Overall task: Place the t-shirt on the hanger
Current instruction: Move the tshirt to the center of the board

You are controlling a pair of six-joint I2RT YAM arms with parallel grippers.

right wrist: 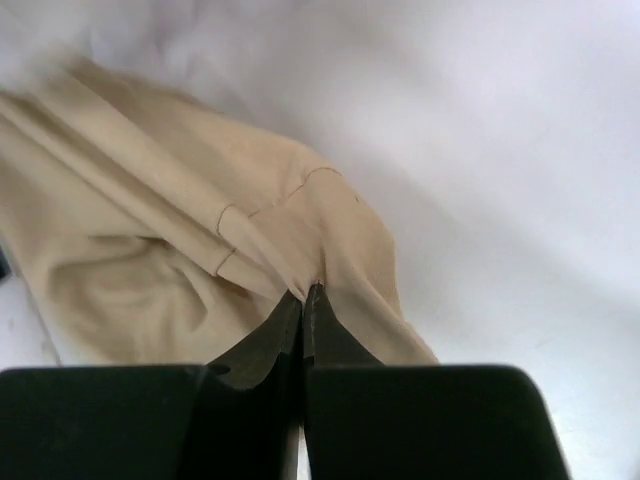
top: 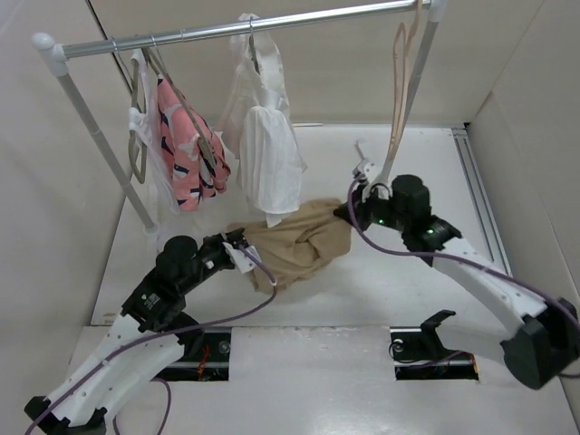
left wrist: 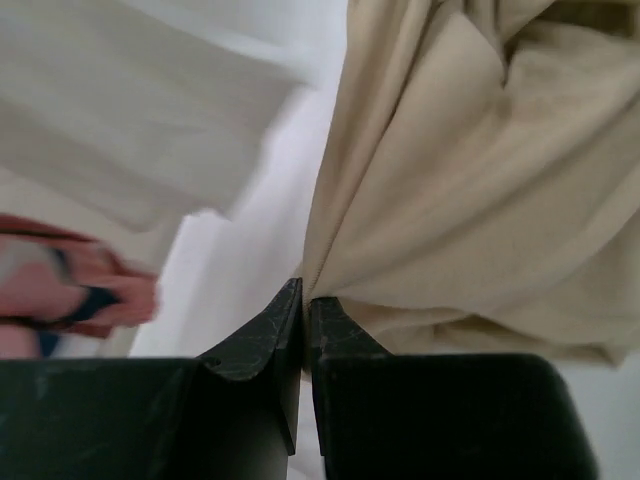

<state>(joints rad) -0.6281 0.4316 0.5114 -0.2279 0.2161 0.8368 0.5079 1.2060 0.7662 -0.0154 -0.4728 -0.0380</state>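
Both clamped on shirt (top: 299, 240), bunched at centre: left gripper (top: 238, 246) at its 9 o'clock edge, right gripper (top: 352, 214) at 3. Target hanger (top: 400, 100) hangs at 1 o'clock. Lift evenly, spread taut, find hem opening.

The crumpled tan soft-fabric t-shirt (top: 299, 240) hangs above the white table (top: 362, 299), between the left gripper (top: 241, 245) at its left edge and the right gripper (top: 348, 211) at its right edge. Behind, on the metal rail (top: 317, 19), hang the pink patterned garment (top: 186, 149) at left, the white ribbed top (top: 267, 145) in the middle and the slim pale beige-pink hanger (top: 399, 100) at right.
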